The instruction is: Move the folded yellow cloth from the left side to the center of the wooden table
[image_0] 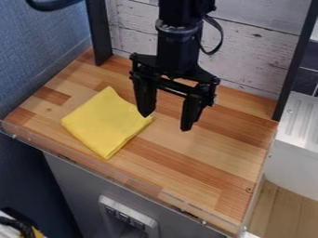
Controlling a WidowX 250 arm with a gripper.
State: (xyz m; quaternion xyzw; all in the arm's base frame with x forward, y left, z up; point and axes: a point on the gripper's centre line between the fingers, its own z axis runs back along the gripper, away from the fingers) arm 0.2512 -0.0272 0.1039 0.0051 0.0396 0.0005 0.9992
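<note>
Big wooden desk (205,153), with light and dark brown strips. Blue wall (37,51) at the left. Gray front (74,181) below the near edge. White boards (261,51) at the far side, between two black posts (99,32). White box (301,125) with bumpy lines on top, at the right. Black tool (166,122) hanging over the far middle part, wide open, tips down. Yellow folded cloth (105,123), flat on the left part, right corner by the tool's left tip. Hard to tell if touching.
</note>
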